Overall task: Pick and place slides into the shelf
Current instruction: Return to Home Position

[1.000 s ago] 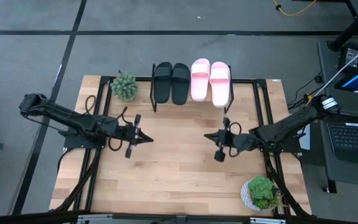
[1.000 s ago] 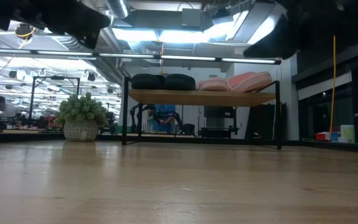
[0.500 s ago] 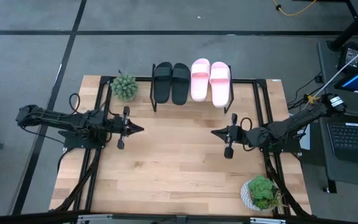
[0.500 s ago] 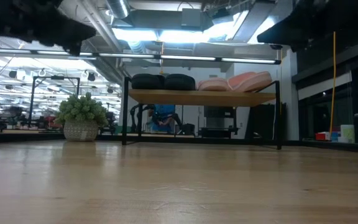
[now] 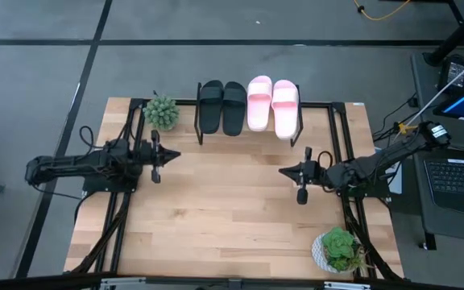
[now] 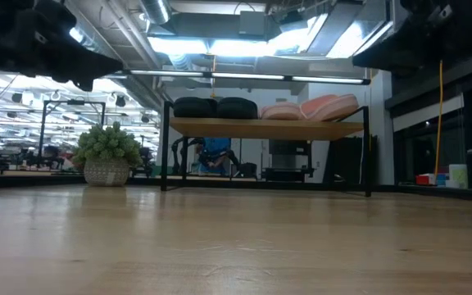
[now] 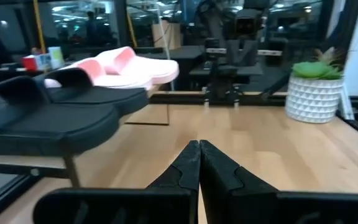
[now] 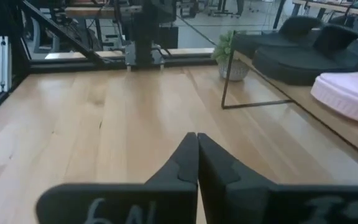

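Observation:
Two black slides [image 5: 221, 105] and two pink slides [image 5: 273, 105] lie side by side on the shelf [image 5: 250, 127], soles on its plank top, at the table's far edge. The low view shows the black slides [image 6: 215, 107] and pink slides [image 6: 310, 108] on the plank [image 6: 265, 127]. My left gripper [image 5: 176, 155] hovers shut over the table's left part, near the shelf's left end. My right gripper [image 5: 283, 171] hovers shut over the right part. The wrist views show the left gripper [image 7: 199, 147] and the right gripper [image 8: 196, 138] with fingertips together, holding nothing.
A small green plant [image 5: 161, 112] stands left of the shelf at the far edge. A second plant in a white pot [image 5: 338, 249] stands at the near right corner. Bare wooden tabletop [image 5: 224, 209] stretches between the arms. A laptop [image 5: 457, 181] sits off the table's right side.
Both arms have drawn back from the table's middle: the left gripper has moved toward the left and far edges, the right gripper toward the right edge. Both grippers have stayed shut. The slides have kept still on the shelf.

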